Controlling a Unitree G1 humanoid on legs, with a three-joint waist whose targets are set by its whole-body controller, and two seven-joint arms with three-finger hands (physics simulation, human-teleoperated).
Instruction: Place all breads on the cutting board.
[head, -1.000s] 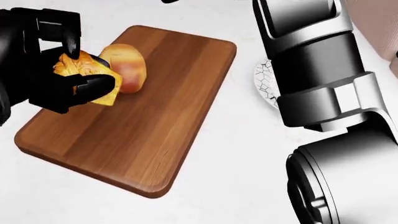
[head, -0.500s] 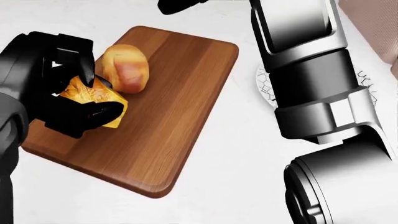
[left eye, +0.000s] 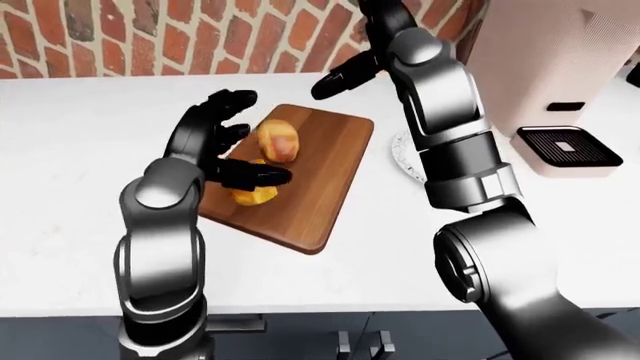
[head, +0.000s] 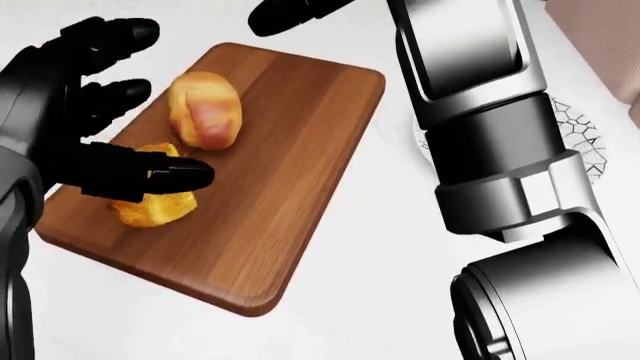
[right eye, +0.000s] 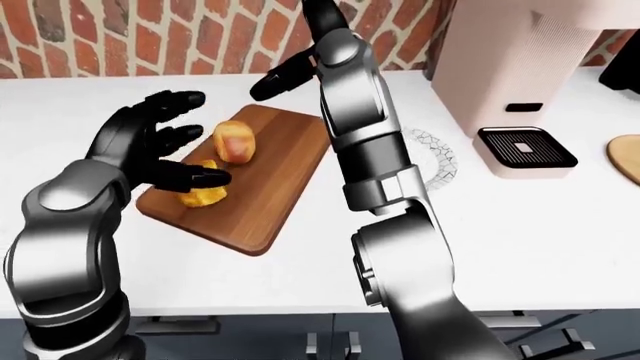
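Over the cutting board (head: 290, 157), left hand (head: 85, 112), fingers spread wide.

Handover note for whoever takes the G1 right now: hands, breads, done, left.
Left hand: open, fingers spread over the cutting board's left side, gripping nothing.
Right hand: open, raised past the board's far edge, empty.
Breads: round roll and yellow piece both lie on the board, the piece just under the left thumb.
Done: both visible breads placed.
Left: pull the left hand clear; check the counter for more.
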